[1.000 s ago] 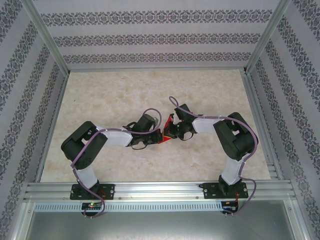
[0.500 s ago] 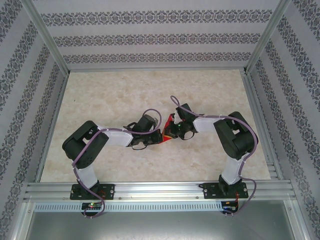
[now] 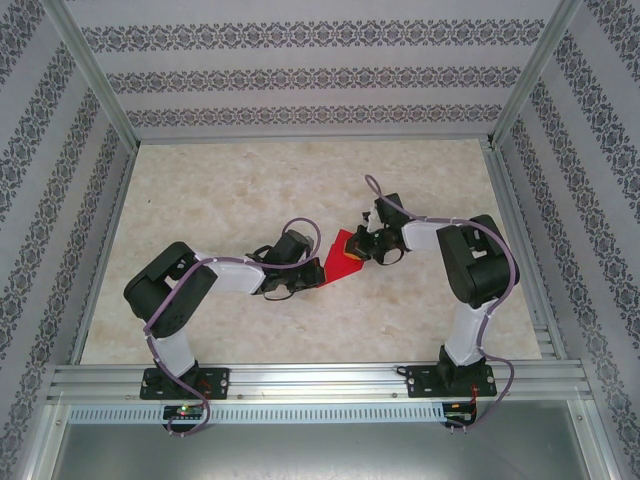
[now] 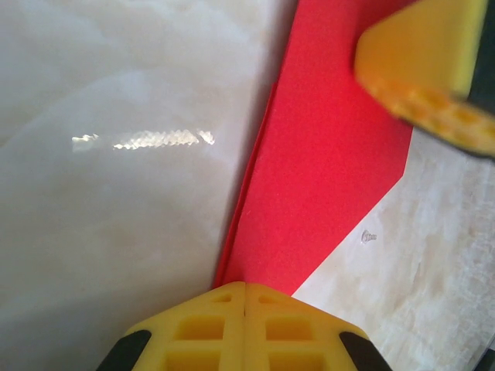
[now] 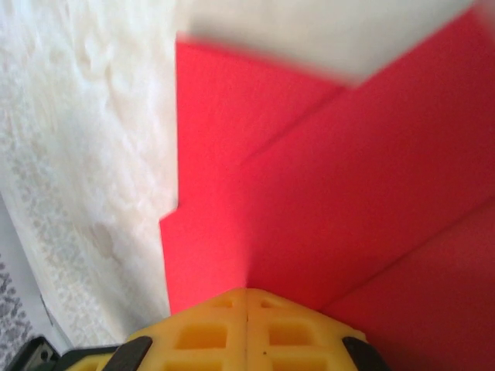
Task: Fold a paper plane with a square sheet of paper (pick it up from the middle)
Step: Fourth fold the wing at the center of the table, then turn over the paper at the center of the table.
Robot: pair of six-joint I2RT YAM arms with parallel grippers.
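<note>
The square sheet of paper (image 3: 343, 256), bright red and already creased into overlapping flaps, is found near the middle of the tabletop (image 3: 250, 190), a touch toward 3 o'clock, perhaps lifted slightly, though that is hard to judge. Its narrow tip at 8 o'clock is pinched in the left hand (image 4: 246, 297); its 3 o'clock edge is clamped likewise by the right hand (image 5: 247, 297). Were the hands drawn apart or twisted unevenly, the thin sheet could be torn or a crease skewed.
</note>
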